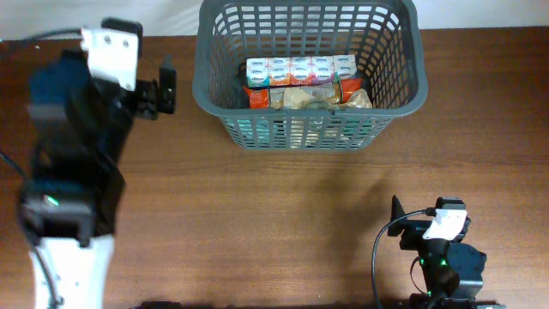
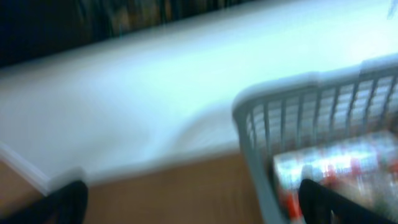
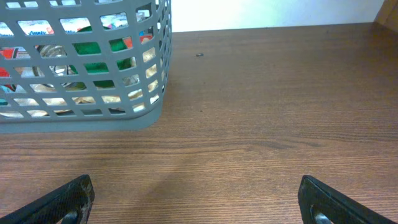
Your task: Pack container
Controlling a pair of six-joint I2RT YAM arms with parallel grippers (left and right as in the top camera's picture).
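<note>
Wood tabletop (image 1: 283,206). Container (image 1: 300,130) sits far centre, partly filled, carton row (image 1: 300,70) on top. Stiff lattice plastic, probably hefty loaded; thick rim looks the best hold. Left gripper (image 1: 168,84) beside its left wall, right gripper (image 1: 396,215) well apart; both have fingers spread, empty.

**Container** (image 1: 304,129), overhead view: grey plastic basket, rectangular, with slotted lattice walls and a thick rim. It stands upright and open-topped on the brown wooden table (image 1: 274,223), at the upper centre of the frame, touching the top edge. It is partly filled: a row of white cartons (image 1: 300,70) lies across the middle, with crumpled packets (image 1: 313,99) just in front. Left wrist view: the container (image 2: 273,90) shows one corner at lower right, heavily blurred; the contents seen there are probably the same cartons. Right wrist view: the container (image 3: 81,121) fills the upper left, its base flat on the table
</note>
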